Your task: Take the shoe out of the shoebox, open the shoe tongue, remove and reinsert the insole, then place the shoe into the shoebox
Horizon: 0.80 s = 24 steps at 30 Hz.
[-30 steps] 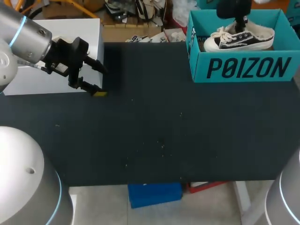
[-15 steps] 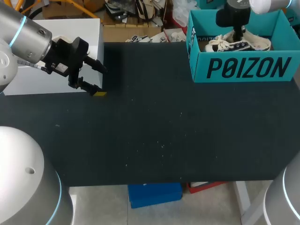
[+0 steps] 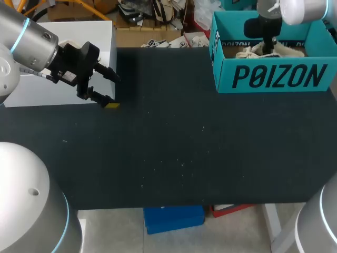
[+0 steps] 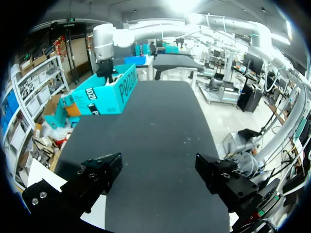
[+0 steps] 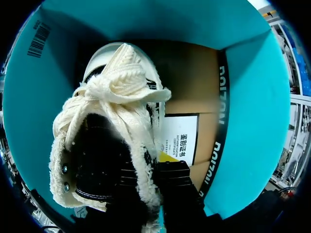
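Observation:
The teal shoebox (image 3: pixel 274 76) stands open at the table's far right corner. Inside it lies the black and cream shoe (image 3: pixel 281 50), mostly hidden behind the front wall. My right gripper (image 3: pixel 268 46) reaches down into the box from above. In the right wrist view the right gripper (image 5: pixel 153 167) is shut on the fleecy side wall of the shoe (image 5: pixel 121 87), one finger inside and one outside, low in the shoebox (image 5: pixel 243 97). My left gripper (image 3: pixel 111 91) hovers open and holding nothing at the table's far left, far from the shoebox (image 4: pixel 102 94).
A white box (image 3: pixel 52 52) sits at the far left of the table, just behind my left gripper (image 4: pixel 158 177). A white label lies on the shoebox's cardboard floor (image 5: pixel 182 138). Dark tabletop (image 3: pixel 184 142) stretches between the two arms.
My right arm has lowered the shoe into the shoebox; it sank from above the rim to behind the front wall. The left arm has not moved.

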Each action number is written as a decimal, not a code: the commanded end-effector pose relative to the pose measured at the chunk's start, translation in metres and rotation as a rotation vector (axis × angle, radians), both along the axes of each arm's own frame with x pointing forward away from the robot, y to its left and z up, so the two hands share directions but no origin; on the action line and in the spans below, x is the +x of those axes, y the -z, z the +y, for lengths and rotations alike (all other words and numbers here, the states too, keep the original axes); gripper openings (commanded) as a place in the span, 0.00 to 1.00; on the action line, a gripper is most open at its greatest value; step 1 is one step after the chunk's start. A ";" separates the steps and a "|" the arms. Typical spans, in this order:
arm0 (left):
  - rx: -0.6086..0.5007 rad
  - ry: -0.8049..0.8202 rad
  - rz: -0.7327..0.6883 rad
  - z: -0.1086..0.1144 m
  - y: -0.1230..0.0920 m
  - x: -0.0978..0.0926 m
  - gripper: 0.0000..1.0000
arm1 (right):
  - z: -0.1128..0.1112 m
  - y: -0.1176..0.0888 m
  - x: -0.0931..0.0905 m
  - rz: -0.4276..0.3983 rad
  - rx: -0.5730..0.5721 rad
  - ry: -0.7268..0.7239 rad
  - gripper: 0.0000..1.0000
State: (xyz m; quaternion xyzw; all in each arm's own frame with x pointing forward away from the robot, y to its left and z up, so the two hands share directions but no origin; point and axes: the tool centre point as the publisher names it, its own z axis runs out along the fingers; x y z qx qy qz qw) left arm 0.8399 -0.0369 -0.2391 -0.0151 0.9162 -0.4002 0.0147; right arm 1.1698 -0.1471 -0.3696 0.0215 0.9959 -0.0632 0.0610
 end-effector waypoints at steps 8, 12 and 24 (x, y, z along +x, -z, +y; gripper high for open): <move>0.005 -0.001 0.001 0.000 0.000 -0.001 1.00 | -0.006 -0.019 0.008 -0.007 -0.026 0.005 0.67; 0.005 -0.001 0.001 0.000 0.000 -0.001 1.00 | -0.009 -0.039 0.007 -0.023 -0.054 0.005 0.50; 0.005 -0.001 0.001 0.000 0.000 -0.001 1.00 | 0.000 -0.095 -0.024 -0.054 -0.121 0.025 0.45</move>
